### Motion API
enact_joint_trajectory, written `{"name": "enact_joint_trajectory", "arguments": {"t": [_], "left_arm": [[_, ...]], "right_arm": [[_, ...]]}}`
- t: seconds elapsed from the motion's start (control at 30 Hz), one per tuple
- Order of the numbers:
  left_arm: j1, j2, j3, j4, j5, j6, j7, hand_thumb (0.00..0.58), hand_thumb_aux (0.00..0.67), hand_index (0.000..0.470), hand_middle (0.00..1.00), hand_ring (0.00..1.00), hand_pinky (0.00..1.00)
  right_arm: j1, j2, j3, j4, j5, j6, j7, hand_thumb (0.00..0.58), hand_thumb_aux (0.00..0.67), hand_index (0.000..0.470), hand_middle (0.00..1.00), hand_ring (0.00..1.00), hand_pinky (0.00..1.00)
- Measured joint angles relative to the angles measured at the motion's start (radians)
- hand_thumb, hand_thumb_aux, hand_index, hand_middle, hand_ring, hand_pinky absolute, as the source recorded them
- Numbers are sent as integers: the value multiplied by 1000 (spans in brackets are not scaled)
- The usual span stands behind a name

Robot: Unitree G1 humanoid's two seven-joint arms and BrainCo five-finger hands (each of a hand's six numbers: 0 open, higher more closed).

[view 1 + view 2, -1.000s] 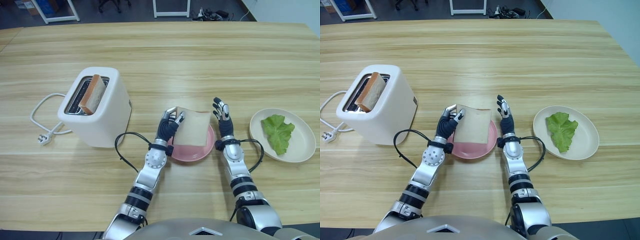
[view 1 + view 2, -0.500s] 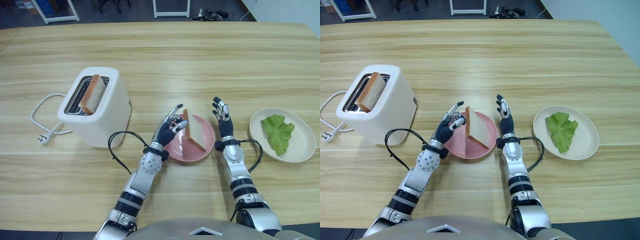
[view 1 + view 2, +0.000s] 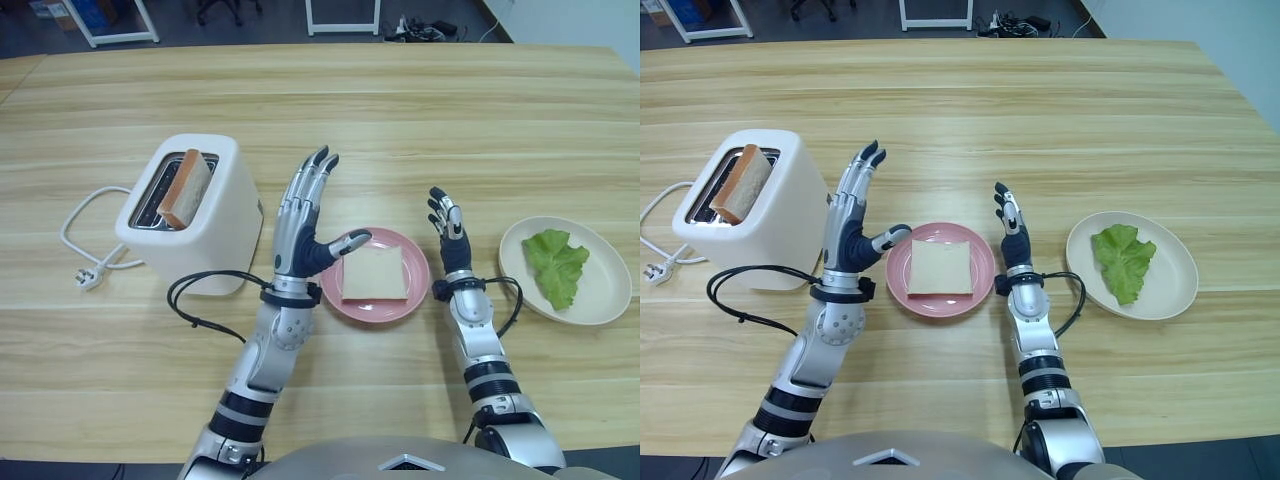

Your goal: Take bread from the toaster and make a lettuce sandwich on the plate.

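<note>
**First slice placed; second slice and lettuce waiting**

The first slice of bread (image 3: pixel 373 275) is lying flat in the middle of the pink plate (image 3: pixel 419 288), forming the base of the sandwich. The left robot hand (image 3: pixel 303 215) is hovering just beside the plate's left rim, between the plate and the toaster (image 3: pixel 205 255). Its fingers are stretching upward, its thumb is pointing toward the plate, and it is holding nothing. The second slice (image 3: pixel 187 188) is sticking up out of the toaster slot, leaning, with its top exposed for a pinch. The right robot hand (image 3: pixel 447 232) is standing upright just right of the pink plate, fingers extended and empty. It is sitting between that plate and the cream plate (image 3: pixel 612 298) where the lettuce (image 3: pixel 555 265) is lying. This layout on the surface (image 3: pixel 400 120) is apparently giving each arm its own item, so neither is needing to cross the pink plate
</note>
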Motion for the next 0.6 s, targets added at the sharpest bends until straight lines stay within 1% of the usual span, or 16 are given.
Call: {"name": "enact_joint_trajectory", "arguments": {"t": [0.07, 0.13, 0.17, 0.27, 0.3, 0.33, 0.37, 0.43, 0.5, 0.53, 0.6], "left_arm": [[4, -15, 21, 37, -143, -29, -58, 0, 0, 0, 0, 0, 0], [8, -40, 47, 116, -315, -52, -144, 0, 0, 0, 0, 0, 0], [10, -43, 52, 139, -354, -57, -164, 0, 0, 0, 0, 0, 0], [9, -62, 96, 247, -496, -100, -234, 0, 0, 0, 0, 0, 0], [12, -68, 113, 278, -519, -105, -242, 0, 0, 0, 0, 0, 0], [15, -70, 123, 293, -522, -117, -246, 0, 0, 0, 0, 0, 0], [18, -72, 123, 296, -523, -134, -247, 0, 0, 0, 0, 0, 0], [19, -79, 121, 296, -516, -157, -249, 0, 0, 0, 0, 0, 0], [23, -85, 119, 294, -491, -173, -239, 0, 0, 0, 0, 0, 0], [24, -85, 118, 294, -480, -176, -236, 0, 0, 0, 0, 0, 0], [30, -87, 115, 294, -461, -184, -227, 0, 0, 0, 0, 0, 0]], "right_arm": [[34, -32, -33, -128, -27, -18, -26, 0, 0, 0, 0, 0, 0], [71, -89, -106, -317, -77, -18, -63, 0, 0, 0, 0, 0, 0], [85, -107, -132, -378, -88, -18, -69, 0, 0, 0, 0, 0, 0], [179, -200, -274, -671, -179, -33, -77, 0, 0, 0, 0, 0, 0], [194, -247, -317, -709, -198, -55, -73, 0, 0, 0, 0, 0, 0], [195, -303, -345, -684, -233, -56, -77, 0, 0, 0, 0, 0, 0], [194, -351, -365, -620, -278, -36, -88, 0, 0, 0, 0, 0, 0], [188, -424, -367, -461, -397, 7, -127, 0, 0, 0, 0, 0, 0], [181, -496, -334, -294, -472, 3, -157, 0, 0, 0, 0, 0, 0], [176, -517, -318, -244, -499, 3, -174, 0, 0, 0, 0, 0, 0], [144, -578, -244, -72, -619, 49, -235, 0, 0, 0, 0, 0, 0]]}}
